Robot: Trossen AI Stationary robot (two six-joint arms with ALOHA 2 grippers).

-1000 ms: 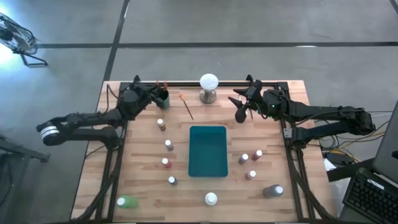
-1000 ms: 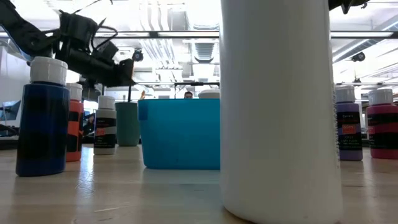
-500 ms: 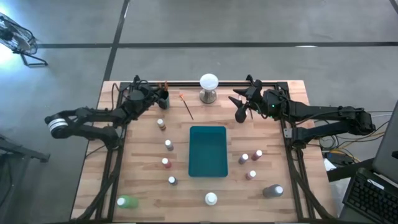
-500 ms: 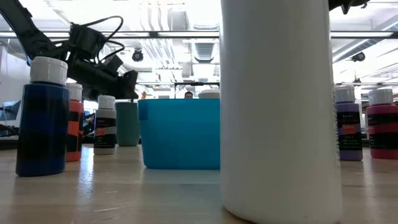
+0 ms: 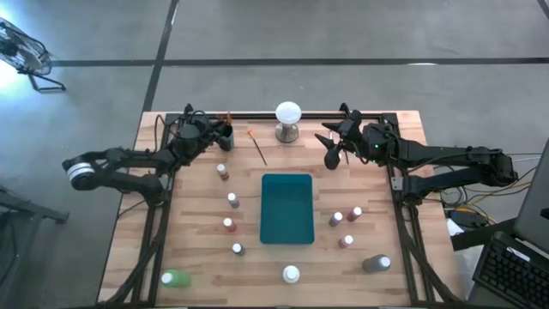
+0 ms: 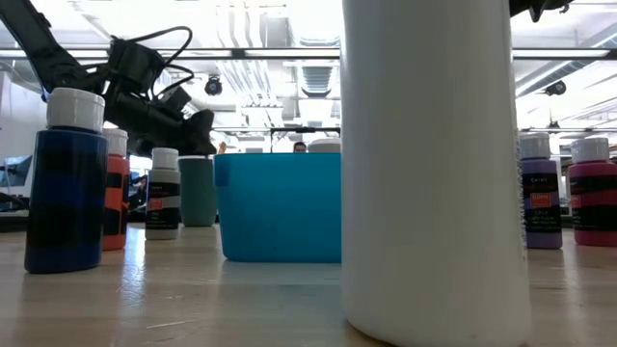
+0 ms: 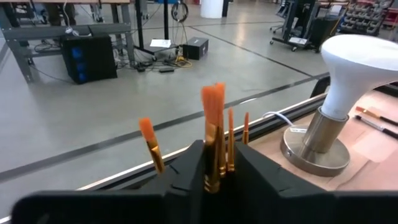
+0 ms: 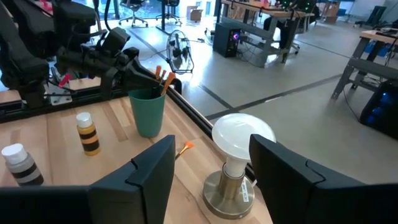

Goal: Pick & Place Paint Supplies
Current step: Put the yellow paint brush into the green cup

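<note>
Left pincer (image 5: 213, 136) at far-edge cup (image 5: 226, 135), grip on brushes (image 7: 214, 134) unclear, right pincer (image 5: 330, 151) open over loose brushes.

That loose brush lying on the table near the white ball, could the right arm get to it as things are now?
Probably yes. The loose brush lies flat on bare wood between the green cup and the white ball. The right gripper hovers open nearby, with only the ball's base close to its path.

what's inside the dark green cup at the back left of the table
Thin orange-tipped brushes stand in the dark green cup, bristles up. The left gripper is at its rim. The cup's wall hides their lower handles and the bottom.
</note>
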